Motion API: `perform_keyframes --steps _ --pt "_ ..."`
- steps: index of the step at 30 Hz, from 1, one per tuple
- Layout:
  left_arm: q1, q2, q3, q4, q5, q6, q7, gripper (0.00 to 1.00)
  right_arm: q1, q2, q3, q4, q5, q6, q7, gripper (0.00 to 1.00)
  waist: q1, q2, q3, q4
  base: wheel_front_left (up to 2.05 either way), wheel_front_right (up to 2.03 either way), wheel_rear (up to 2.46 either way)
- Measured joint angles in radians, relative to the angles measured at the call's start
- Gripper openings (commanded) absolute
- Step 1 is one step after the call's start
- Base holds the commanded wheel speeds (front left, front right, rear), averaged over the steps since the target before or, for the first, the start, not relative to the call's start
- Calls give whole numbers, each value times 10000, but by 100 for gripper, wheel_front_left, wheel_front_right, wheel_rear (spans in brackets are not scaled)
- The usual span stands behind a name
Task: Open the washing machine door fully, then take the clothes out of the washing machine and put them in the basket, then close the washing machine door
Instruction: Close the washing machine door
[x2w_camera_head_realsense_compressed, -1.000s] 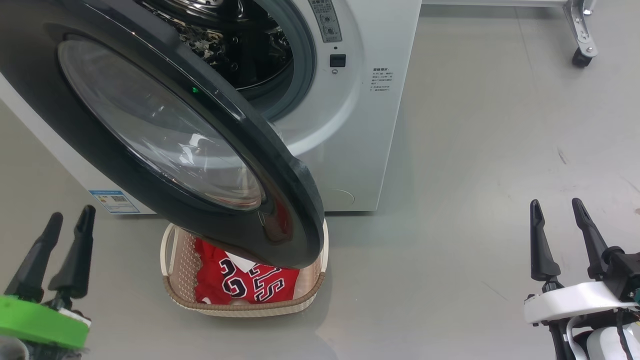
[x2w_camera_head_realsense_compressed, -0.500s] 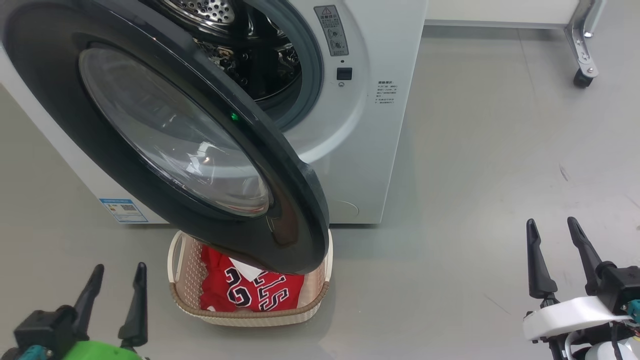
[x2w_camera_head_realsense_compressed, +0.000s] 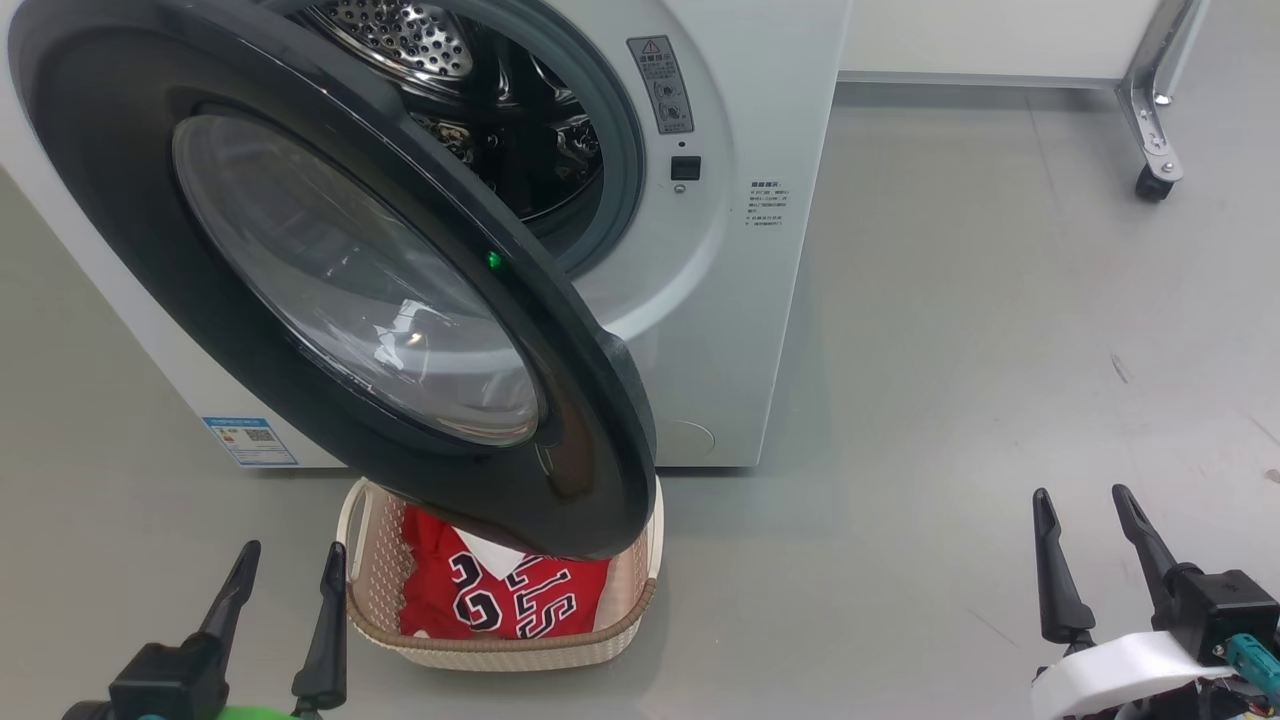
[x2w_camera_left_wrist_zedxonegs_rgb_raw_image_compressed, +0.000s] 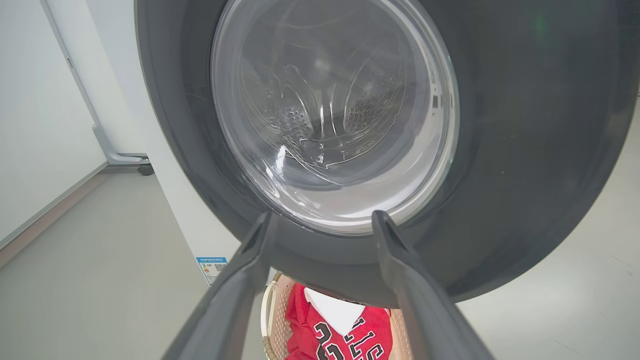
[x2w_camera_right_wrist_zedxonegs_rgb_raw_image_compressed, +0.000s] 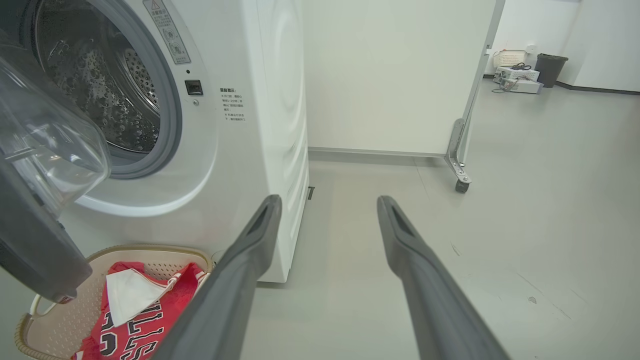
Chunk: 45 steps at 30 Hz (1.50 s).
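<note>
The red basketball jersey with black-and-white lettering (x2w_camera_head_realsense_compressed: 500, 595) lies in the small cream perforated basket with the brown woven-look rim (x2w_camera_head_realsense_compressed: 500, 655). The basket stands on the grey floor (x2w_camera_head_realsense_compressed: 950, 350) just in front of the big white front-loading washing machine (x2w_camera_head_realsense_compressed: 760, 330). The large round glossy black door with the bulging glass window (x2w_camera_head_realsense_compressed: 330, 300) stands swung out, its lower edge hanging over the basket.

The left fingers (x2w_camera_head_realsense_compressed: 325, 630) are spread and hold nothing, low beside the basket's left side. The right fingers (x2w_camera_head_realsense_compressed: 1052, 580) are likewise released, well apart to the right.

Only closing the door seems left, and the risks lie there:
- **Door over the basket:** I cannot tell whether the door's edge clears the rim, so the swing may scrape the basket or snag the jersey's white lining.
- **Slippery door face:** a fingertip pushing on the curved glass or glossy ring could slide off.
- **Weak push:** the latch may not catch.
- **Left arm rising:** it could knock the basket's near handle.
</note>
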<state>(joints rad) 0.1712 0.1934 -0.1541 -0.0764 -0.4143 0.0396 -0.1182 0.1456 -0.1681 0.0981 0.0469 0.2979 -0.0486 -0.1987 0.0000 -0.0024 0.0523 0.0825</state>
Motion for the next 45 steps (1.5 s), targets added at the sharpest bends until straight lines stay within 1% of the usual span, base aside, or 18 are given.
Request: perform_keyframes --steps 1,6,17,18,19,31,37,41,45 --pt "0 -50 -46 42 105 82 -82 100 56 33 8 6 -2 -58 0 100 0 0 -16 -18 0 0 0" --pt "-1 -151 -98 148 207 171 -213 100 72 102 61 4 -15 -61 0 100 0 0 -39 -81 0 0 0" --pt "-21 -270 -194 337 378 261 -416 100 72 111 82 -23 -17 -73 0 100 0 0 -30 -174 0 0 0" --pt "-24 -284 -203 353 378 272 -418 100 72 111 82 -25 -15 -75 0 38 0 0 -25 -177 0 0 0" --pt "-26 -301 -211 368 378 272 -422 100 72 113 81 -27 -15 -81 0 0 0 0 -20 -179 0 0 0" --pt "-78 -453 -280 525 468 353 -552 100 72 102 82 -48 -15 -79 44 0 0 0 6 -136 0 0 0" --pt "-235 -527 -462 635 495 353 -602 100 41 -69 71 -17 -13 -48 142 0 0 0 -15 26 0 0 0" --pt "-353 -527 -533 639 658 353 -602 100 -223 -98 224 102 -15 125 232 0 0 0 17 219 0 0 0" --pt "-497 -564 -608 673 658 351 -606 100 -862 -92 514 309 -15 336 380 0 0 0 77 449 0 0 0"
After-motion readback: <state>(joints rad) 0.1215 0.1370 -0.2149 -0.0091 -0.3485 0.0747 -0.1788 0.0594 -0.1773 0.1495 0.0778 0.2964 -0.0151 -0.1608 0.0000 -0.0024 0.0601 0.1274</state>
